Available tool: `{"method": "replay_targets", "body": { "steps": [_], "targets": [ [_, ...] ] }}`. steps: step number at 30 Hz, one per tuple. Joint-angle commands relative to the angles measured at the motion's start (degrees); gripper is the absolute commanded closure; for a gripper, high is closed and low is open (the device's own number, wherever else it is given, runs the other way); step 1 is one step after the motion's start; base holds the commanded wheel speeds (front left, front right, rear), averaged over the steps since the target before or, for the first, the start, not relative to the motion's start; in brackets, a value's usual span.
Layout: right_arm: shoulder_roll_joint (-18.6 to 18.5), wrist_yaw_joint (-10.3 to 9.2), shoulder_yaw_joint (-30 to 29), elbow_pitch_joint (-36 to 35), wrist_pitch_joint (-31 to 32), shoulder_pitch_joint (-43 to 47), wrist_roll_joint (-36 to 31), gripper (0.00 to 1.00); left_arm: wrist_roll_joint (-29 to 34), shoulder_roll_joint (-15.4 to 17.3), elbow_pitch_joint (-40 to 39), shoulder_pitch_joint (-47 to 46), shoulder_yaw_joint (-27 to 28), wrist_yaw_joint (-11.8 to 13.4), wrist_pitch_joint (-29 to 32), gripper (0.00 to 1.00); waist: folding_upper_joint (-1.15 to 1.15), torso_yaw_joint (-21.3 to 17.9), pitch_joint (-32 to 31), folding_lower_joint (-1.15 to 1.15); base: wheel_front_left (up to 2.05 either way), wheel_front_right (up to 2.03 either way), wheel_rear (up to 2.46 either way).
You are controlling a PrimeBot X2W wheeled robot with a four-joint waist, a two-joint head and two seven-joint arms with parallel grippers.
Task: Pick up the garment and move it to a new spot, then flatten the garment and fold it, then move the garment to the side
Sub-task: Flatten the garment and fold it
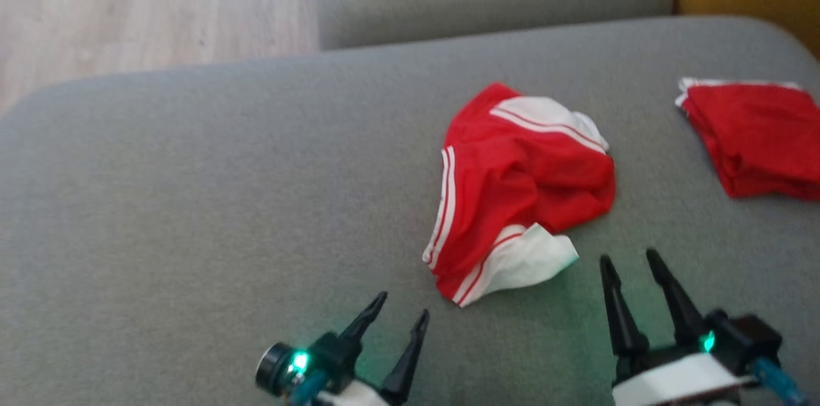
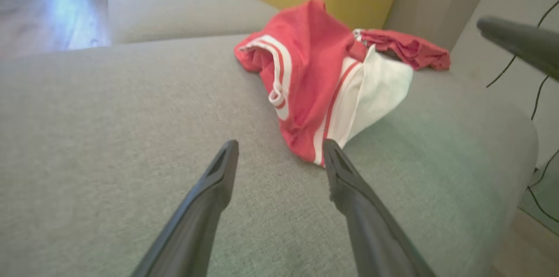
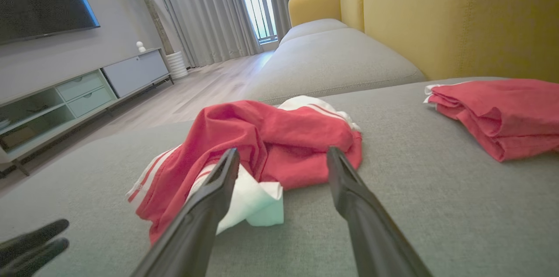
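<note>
garment (image 1: 519, 194): red and white, crumpled in a heap on the grey sofa cushion (image 1: 192, 201), right of its middle, nearer the far edge
folded red garment (image 1: 762, 137): at the cushion's right edge, apart from the heap
left gripper (image 1: 403, 305): jaws apart, empty, near edge, left of the heap
right gripper (image 1: 629, 255): jaws apart, empty, just beside the heap's near right corner
cabinet (image 3: 78, 93): open shelves, contents too dim to tell

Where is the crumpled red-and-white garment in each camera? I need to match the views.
Head view: crumpled garment, right of centre on the grey cushion.
Left wrist view: garment upper centre, beyond the left tool.
Right wrist view: garment centre-left, behind the right tool.
Shared landmark: folded red cloth.
</note>
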Motion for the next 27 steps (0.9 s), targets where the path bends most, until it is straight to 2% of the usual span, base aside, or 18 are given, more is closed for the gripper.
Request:
{"method": "replay_targets", "body": {
  "steps": [1, 6, 14, 15, 16, 17, 24, 27],
  "targets": [
    [-1.63, -0.05, 1.55, -2.11, -0.62, -3.44, 0.05, 0.00, -0.92, -0.36, 0.46, -3.97, -0.17, -0.36, 0.42, 0.00, 0.00, -1.96, 2.85, -0.01, 0.00, 0.00, 0.00],
    [-1.71, -0.05, 2.23, -2.09, -0.62, -5.84, 0.12, 0.00, -4.54, -0.37, 6.60, -10.24, -4.84, -1.10, 1.70, 0.00, 0.00, -4.57, 5.85, -0.01, 0.00, 0.00, 0.00],
    [-1.42, -0.05, 3.33, -2.05, -0.62, -7.68, 0.53, 0.00, -8.43, -0.37, 13.92, -16.33, -8.75, 0.04, -0.49, 0.00, 0.00, -9.28, 8.21, -0.01, 0.00, 0.00, 0.00],
    [-1.39, -0.05, 3.30, -2.02, -0.62, -7.72, 0.54, 0.00, -8.76, -0.37, 14.35, -16.87, -9.28, 0.00, -0.81, 0.10, 0.00, -9.72, 8.25, -0.01, 0.00, 0.00, 0.00],
    [-1.35, -0.05, 3.32, -1.95, -0.62, -7.72, 0.56, 0.00, -9.08, -0.37, 14.46, -17.37, -9.66, -0.04, -1.19, 0.59, 0.00, -10.17, 8.21, -0.01, 0.00, 0.00, 0.00],
    [-1.29, -0.05, 3.37, -1.86, -0.62, -7.69, 0.59, 0.00, -9.55, -0.37, 14.58, -17.67, -10.12, -0.32, -1.43, 1.00, 0.00, -10.64, 8.07, -0.01, 0.00, 0.00, 0.00],
    [-0.82, -0.05, 4.01, -0.94, -0.62, -7.07, 0.82, 0.00, -13.47, -0.37, 10.39, -18.99, -11.79, -2.51, -2.05, 1.00, 0.00, -13.37, 5.69, -0.01, 0.00, 0.00, 0.00],
    [-0.59, -0.05, 4.77, -0.51, -0.62, -6.73, 1.02, 0.00, -16.30, -0.37, 4.78, -20.02, -11.33, -3.28, -2.08, 1.00, 0.00, -14.88, 3.86, -0.01, 0.00, 0.00, 0.00]
  ]
}}
